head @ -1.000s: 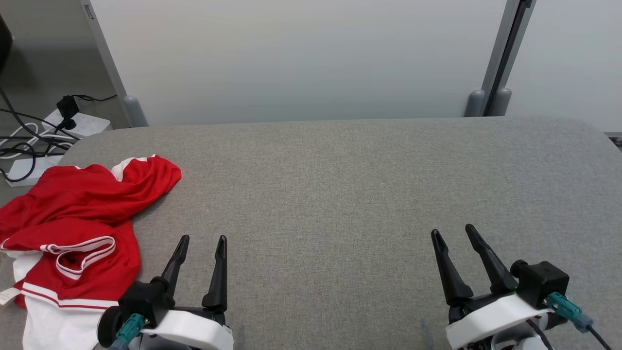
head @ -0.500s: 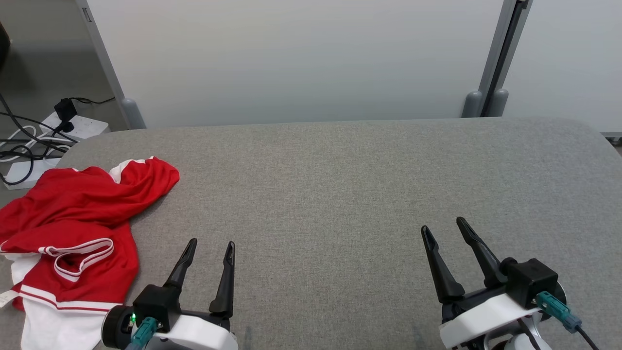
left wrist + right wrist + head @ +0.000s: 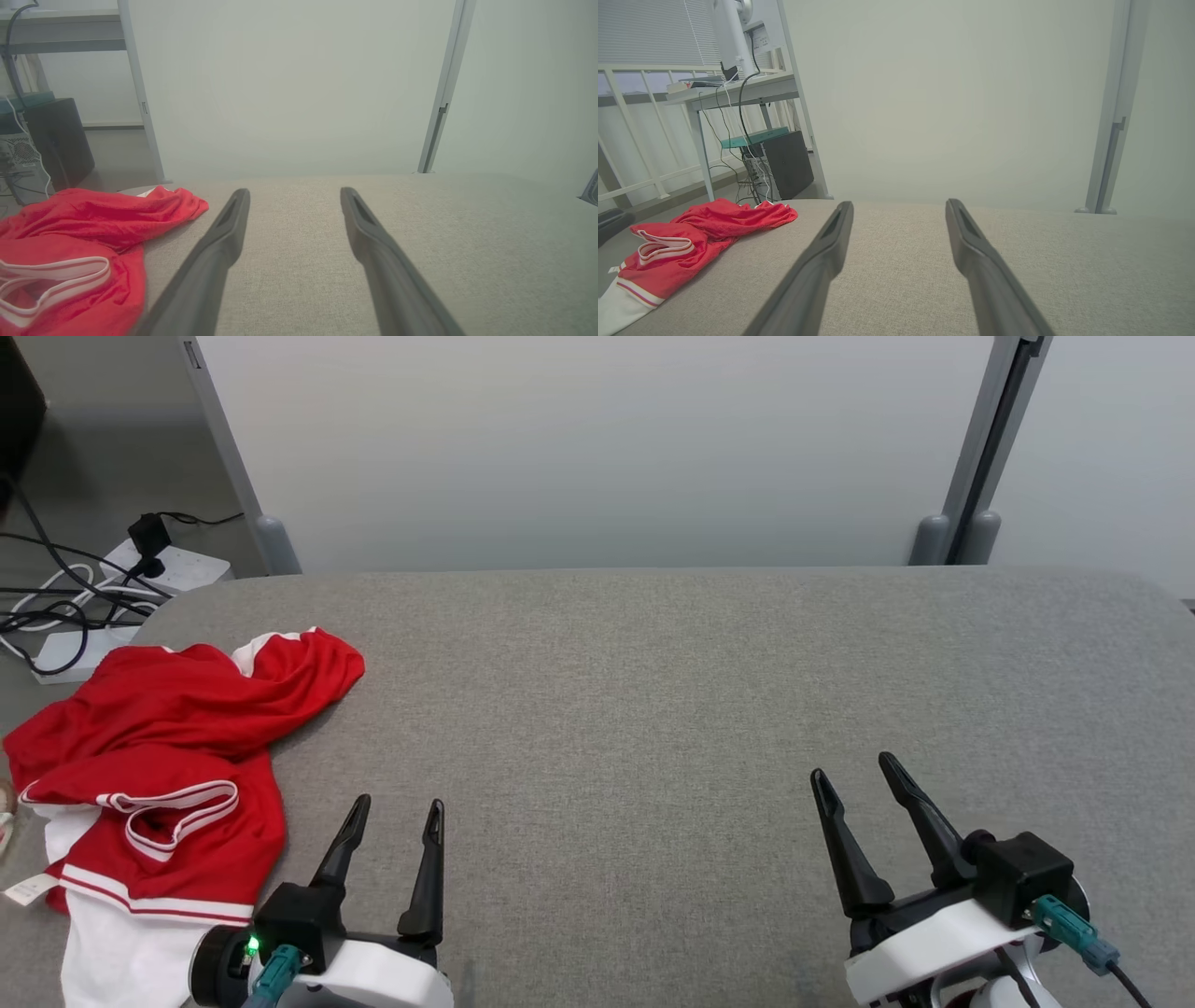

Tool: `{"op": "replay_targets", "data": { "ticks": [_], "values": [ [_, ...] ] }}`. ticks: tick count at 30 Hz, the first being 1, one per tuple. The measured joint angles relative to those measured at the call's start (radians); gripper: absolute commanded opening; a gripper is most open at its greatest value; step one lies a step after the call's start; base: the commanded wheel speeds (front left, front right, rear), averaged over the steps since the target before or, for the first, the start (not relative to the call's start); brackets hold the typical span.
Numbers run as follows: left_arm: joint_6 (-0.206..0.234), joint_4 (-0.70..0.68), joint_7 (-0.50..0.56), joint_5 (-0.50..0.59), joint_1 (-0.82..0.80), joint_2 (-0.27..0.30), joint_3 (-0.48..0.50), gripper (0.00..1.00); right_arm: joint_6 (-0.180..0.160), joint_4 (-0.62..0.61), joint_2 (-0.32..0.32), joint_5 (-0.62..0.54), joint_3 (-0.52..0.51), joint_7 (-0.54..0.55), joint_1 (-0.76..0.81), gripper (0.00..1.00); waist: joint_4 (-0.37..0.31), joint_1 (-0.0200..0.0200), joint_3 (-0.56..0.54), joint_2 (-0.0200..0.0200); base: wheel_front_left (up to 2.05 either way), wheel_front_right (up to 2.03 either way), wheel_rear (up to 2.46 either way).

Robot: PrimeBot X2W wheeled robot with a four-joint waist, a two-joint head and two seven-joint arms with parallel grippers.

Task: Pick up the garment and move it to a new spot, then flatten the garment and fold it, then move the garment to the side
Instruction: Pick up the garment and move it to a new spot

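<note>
Garment [image 3: 163,747] just beside left tool [image 3: 390,821]

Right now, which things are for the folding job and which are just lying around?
For the job: red and white garment, grey table, left gripper and right gripper, both open.
Just lying about: power strip, cables, black computer box.

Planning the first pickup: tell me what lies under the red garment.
The red garment lies crumpled on the grey table, at its left end. The table's fabric surface borders it; anything beneath its folds is covered and cannot be seen.
</note>
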Motion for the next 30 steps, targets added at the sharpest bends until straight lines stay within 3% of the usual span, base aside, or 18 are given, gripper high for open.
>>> {"op": "replay_targets", "data": {
  "ticks": [30],
  "values": [
    [0.025, -0.035, -0.003, 0.002, 0.0, 0.0, 0.035, 1.0, 0.0, -0.004, 0.005, 0.0, 0.011, 0.0, 0.001, 1.0, 0.255, 0.0, 0.017, 0.0, 0.0, 0.0, 0.0]
  ]
}}
